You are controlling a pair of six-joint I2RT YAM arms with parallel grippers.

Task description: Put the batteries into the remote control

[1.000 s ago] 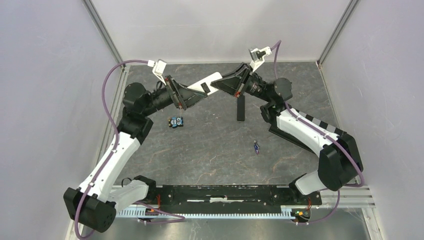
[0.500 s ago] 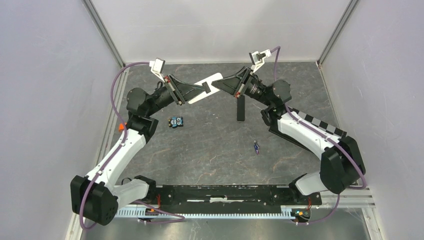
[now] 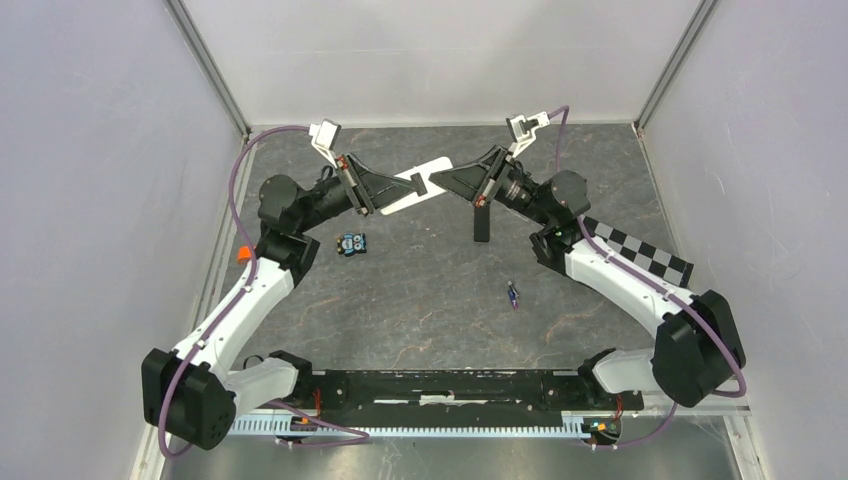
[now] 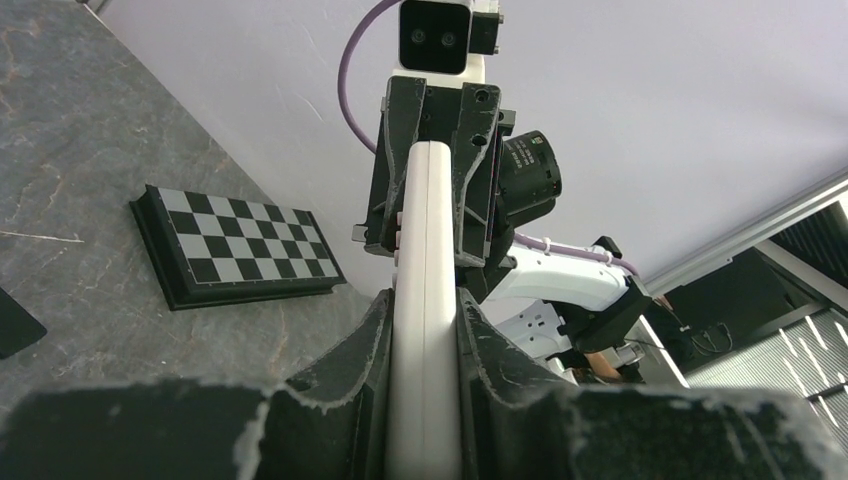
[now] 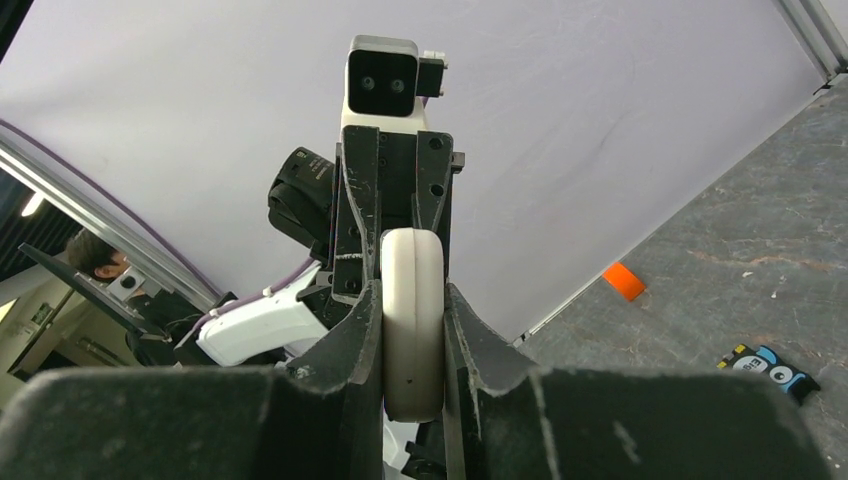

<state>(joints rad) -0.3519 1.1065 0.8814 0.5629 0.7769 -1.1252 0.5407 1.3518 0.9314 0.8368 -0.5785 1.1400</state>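
Observation:
The white remote control (image 3: 436,163) hangs in the air over the back of the table, held from both ends. My left gripper (image 3: 405,184) is shut on its left part, and the left wrist view shows the remote's (image 4: 430,240) narrow edge squeezed between my left gripper's (image 4: 425,300) dark pads. My right gripper (image 3: 438,180) is shut on the other end, the remote's (image 5: 412,350) rounded tip sitting between that gripper's (image 5: 412,295) fingers. One small dark purple battery (image 3: 513,293) lies alone on the table, nearer the front and right of centre.
A slim black bar (image 3: 481,218) lies on the table under the right gripper. A small black and blue pack (image 3: 350,243) (image 5: 768,370) lies at the left. A checkerboard plate (image 3: 640,255) (image 4: 240,245) sits at the right. Grey walls enclose the table.
My left gripper has closed onto the remote, which it only straddled a second ago. My right gripper and the remote have shifted slightly toward the front.

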